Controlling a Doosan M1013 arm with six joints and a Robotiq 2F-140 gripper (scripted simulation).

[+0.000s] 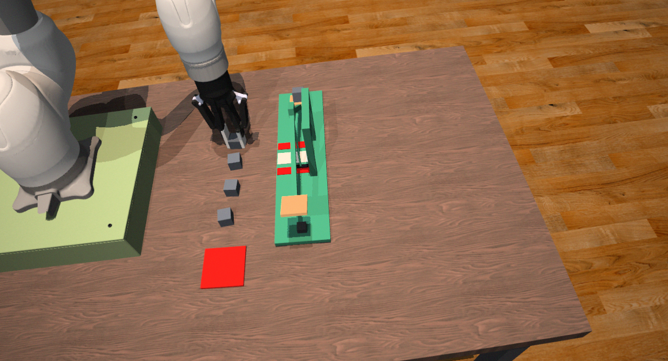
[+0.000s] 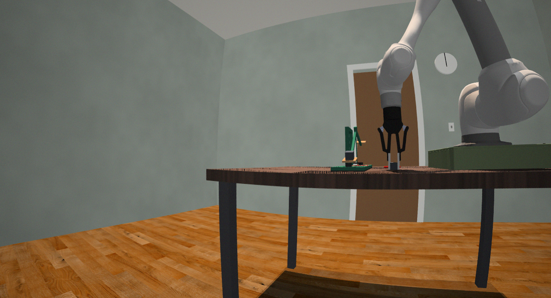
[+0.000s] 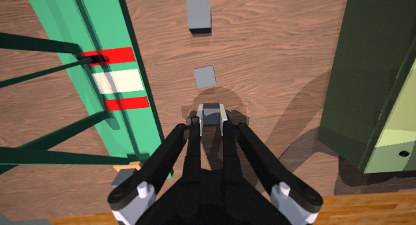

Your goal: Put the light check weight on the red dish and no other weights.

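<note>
Black linked-bar gripper (image 3: 211,118), pale flat pads (image 3: 223,118) pressed on both sides of a small matte grey cube, the gripped weight (image 3: 211,114), which sits low at the wood-grain table (image 1: 420,172); clamped narrow on that cube, pointing straight down. Whether the cube rests on the table or hangs just off it: cannot tell.

Landmark: the flat green balance base (image 1: 315,209), a long slab on the table. Just beside its long edge, on the arm's side, a row of identical plain grey cubes: first loose weight (image 1: 234,160) nearest the gripper, second loose weight (image 1: 231,187) after it, third loose weight (image 1: 225,216) last, all apart from one another. Past the row's end, near the base's corner, the red dish (image 1: 223,266): a thin flat red rectangle, nothing on it. On the base, red and white stripe fields (image 1: 284,157) midway; a tan square pan (image 1: 294,204) toward the dish end, bare; at the opposite end another grey cube, the weight on the far pan (image 1: 297,94). Pointer tip over a red field in the wrist view. Olive boxy robot pedestal (image 1: 140,172) well apart from the base, beyond the cube row.
</note>
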